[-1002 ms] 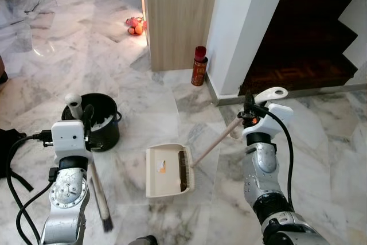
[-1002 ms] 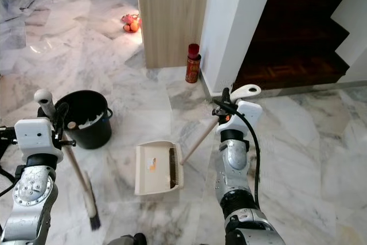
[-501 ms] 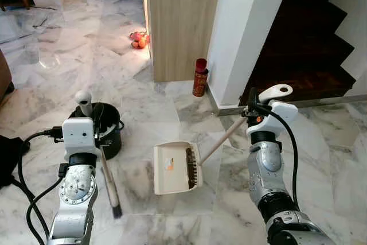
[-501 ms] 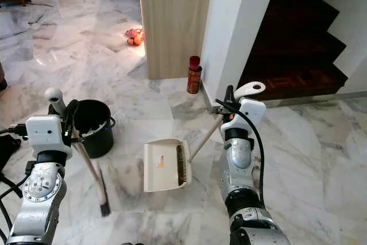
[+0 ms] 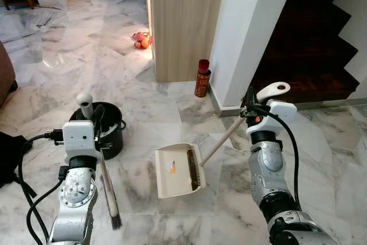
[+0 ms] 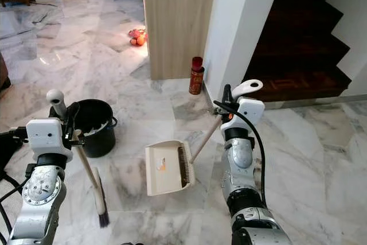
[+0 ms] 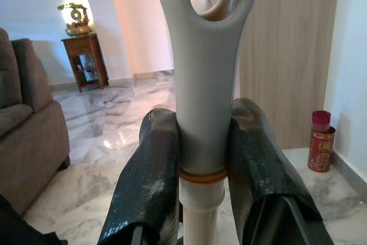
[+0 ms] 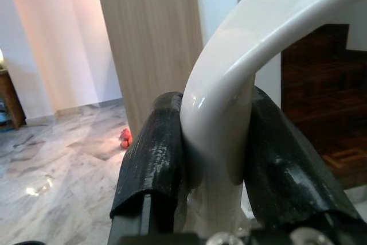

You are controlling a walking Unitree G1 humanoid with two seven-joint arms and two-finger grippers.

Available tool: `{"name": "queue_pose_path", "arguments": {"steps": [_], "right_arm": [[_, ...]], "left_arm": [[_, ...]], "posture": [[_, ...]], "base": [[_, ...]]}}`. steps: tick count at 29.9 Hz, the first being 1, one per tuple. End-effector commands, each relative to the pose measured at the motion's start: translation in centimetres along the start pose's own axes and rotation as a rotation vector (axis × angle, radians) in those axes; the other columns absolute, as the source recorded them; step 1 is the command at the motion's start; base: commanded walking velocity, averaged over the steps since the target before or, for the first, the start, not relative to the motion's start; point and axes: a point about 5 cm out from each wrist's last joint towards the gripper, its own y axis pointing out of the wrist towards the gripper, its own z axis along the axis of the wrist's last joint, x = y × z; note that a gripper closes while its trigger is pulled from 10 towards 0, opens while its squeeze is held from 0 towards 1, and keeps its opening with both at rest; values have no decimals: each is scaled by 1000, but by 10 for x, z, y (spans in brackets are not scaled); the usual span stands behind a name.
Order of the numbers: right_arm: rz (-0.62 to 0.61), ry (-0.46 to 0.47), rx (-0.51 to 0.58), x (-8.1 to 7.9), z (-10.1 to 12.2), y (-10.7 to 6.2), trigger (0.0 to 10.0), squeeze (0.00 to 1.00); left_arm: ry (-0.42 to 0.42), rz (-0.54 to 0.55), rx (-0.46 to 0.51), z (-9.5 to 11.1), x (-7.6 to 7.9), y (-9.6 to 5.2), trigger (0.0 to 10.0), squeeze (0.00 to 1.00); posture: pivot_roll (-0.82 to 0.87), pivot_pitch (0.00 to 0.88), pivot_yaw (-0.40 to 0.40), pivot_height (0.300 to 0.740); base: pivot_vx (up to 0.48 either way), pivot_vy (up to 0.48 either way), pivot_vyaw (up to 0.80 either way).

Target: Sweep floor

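My left gripper [image 5: 93, 120] is shut on the grey handle top of a small broom [image 5: 107, 182]; its stick slants down to dark bristles [image 5: 116, 221] on the marble floor at my left. My right gripper [image 5: 250, 106] is shut on the white looped handle [image 5: 274, 90] of a long-handled dustpan. The cream dustpan [image 5: 178, 170] rests on the floor in front of me, between the arms, mouth facing left. In the left wrist view both fingers [image 7: 148, 182] press the broom handle [image 7: 203, 78]. In the right wrist view the fingers [image 8: 150, 159] clamp the dustpan handle [image 8: 229, 101].
A black bucket [image 5: 110, 132] stands on the floor by my left arm. A red can [image 5: 201, 78] sits at the foot of a white pillar [image 5: 246, 32], beside a wooden panel [image 5: 186, 21]. Dark stairs [image 5: 309, 44] rise at the right. A small red object [image 5: 141, 39] lies farther back.
The view has lifted and shifted as I moved, so the floor scene sits lower and nearer. The broom's bristles and the dustpan have slid slightly to the right over the floor.
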Motion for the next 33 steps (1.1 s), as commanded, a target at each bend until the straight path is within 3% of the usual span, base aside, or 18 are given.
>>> {"name": "queue_pose_path", "arguments": {"steps": [1,33], "right_arm": [[14,-3,58,-1,10,5,10000,0],[25,22,22,-10,4,4,10000,0]], "left_arm": [[-4,-14,40,7,4,3,10000,0],[-12,-36,12,3,9,-5,10000,0]], "posture": [[94,35,-50,740],[108,14,-50,740]], "base": [[0,0,0],[0,234,0]]}}
